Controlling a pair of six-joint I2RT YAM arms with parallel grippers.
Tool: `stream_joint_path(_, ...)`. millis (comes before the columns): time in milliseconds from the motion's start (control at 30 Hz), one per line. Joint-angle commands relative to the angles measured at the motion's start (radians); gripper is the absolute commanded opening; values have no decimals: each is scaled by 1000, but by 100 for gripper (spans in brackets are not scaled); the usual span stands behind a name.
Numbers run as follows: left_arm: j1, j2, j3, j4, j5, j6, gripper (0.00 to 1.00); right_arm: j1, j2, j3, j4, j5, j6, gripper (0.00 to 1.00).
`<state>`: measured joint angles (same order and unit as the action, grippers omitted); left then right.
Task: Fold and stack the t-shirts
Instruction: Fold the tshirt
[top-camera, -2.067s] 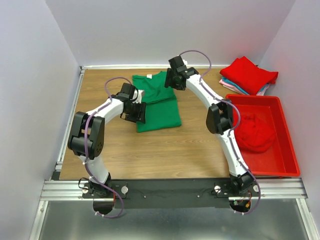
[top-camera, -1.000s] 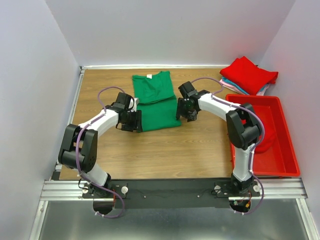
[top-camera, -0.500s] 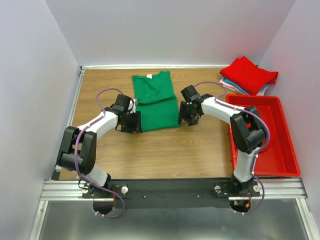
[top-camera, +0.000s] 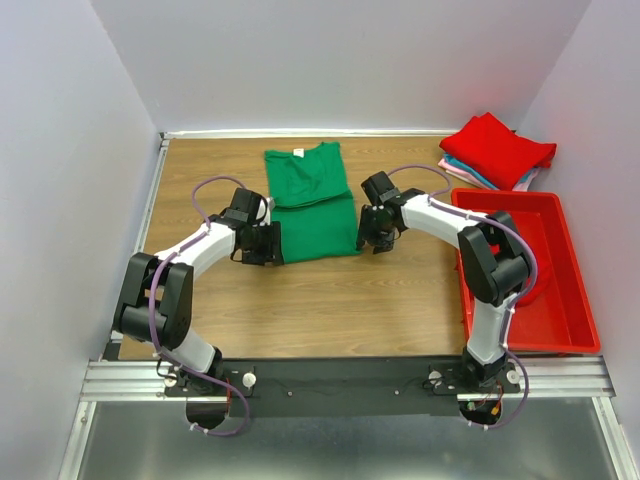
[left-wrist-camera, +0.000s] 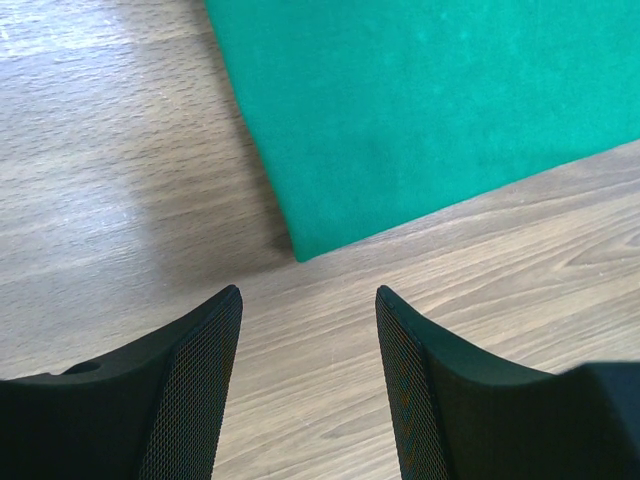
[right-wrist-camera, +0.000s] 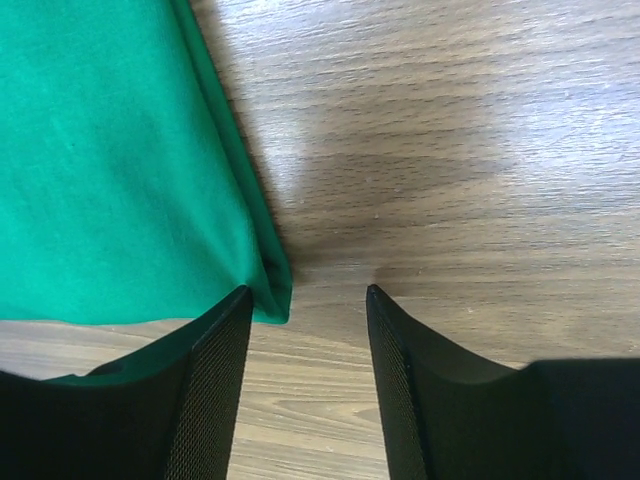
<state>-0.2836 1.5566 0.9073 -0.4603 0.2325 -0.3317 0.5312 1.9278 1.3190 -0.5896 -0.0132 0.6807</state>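
Shirt (top-camera: 312, 205), green and part-folded, lies on the surface (top-camera: 320, 300), long axis 12 to 6. We see the left hand (top-camera: 263, 244) at its 7 o'clock corner, the right hand (top-camera: 373, 240) at its 5 o'clock corner, equally near, both released and empty.

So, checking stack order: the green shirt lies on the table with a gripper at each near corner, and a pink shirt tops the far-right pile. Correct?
Not quite: the top external view shows a red shirt topping the pile, pink only peeking out beneath. The green shirt, with the left gripper and right gripper at its near corners, is as you say.
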Motion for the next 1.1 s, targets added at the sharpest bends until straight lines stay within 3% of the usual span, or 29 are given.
stream_joint_path(0, -5, -9, 8, 2, -41, -21, 64, 12, 11, -9, 10, -39, 10, 55)
stream_joint_path(567, -3, 5, -4, 5, -84, -39, 62, 27, 63, -9, 19, -73, -3, 42)
stream_joint_path(800, -3, 17, -4, 12, -122, -64, 59, 27, 96, -18, 22, -90, -9, 10)
stream_joint_path(1067, -5, 60, 8, 29, -122, -69, 54, 27, 83, -33, 22, -83, -13, 5)
